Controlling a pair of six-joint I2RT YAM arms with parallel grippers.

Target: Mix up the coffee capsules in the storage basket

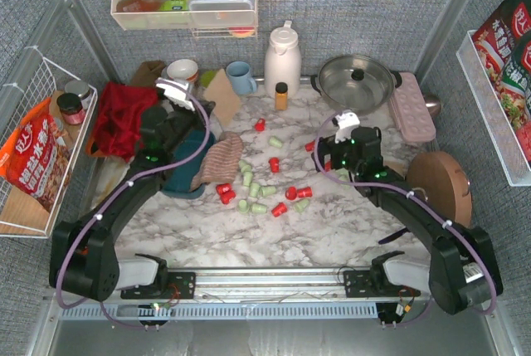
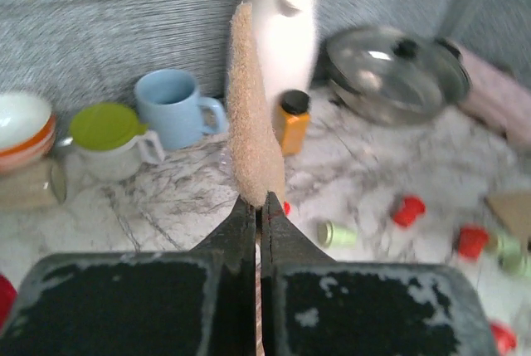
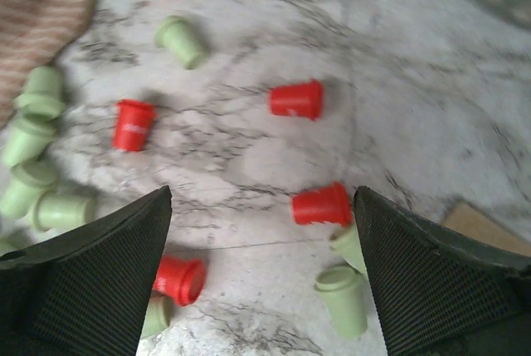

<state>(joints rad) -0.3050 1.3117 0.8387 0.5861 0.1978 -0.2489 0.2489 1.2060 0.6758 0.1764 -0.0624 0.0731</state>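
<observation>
Red and pale green coffee capsules (image 1: pixel 264 186) lie scattered on the marble table, outside the dark teal storage basket (image 1: pixel 184 183). The basket sits at the left, mostly hidden under my left arm and a striped tan cloth (image 1: pixel 217 161). My left gripper (image 1: pixel 203 115) is shut on a plain tan flat piece, and its wrist view (image 2: pixel 260 200) shows a green capsule (image 2: pixel 336 233) beyond. My right gripper (image 1: pixel 330 163) is open and empty. In its wrist view (image 3: pixel 261 194) it hovers over a red capsule (image 3: pixel 321 205) and a green one (image 3: pixel 344 298).
At the back stand a blue mug (image 1: pixel 241 77), an amber bottle (image 1: pixel 281 95), a white thermos (image 1: pixel 282 57) and a lidded pot (image 1: pixel 357 80). A pink tray (image 1: pixel 412 107) and a round wooden board (image 1: pixel 440 182) are at the right. A red cloth (image 1: pixel 124 115) lies at the left.
</observation>
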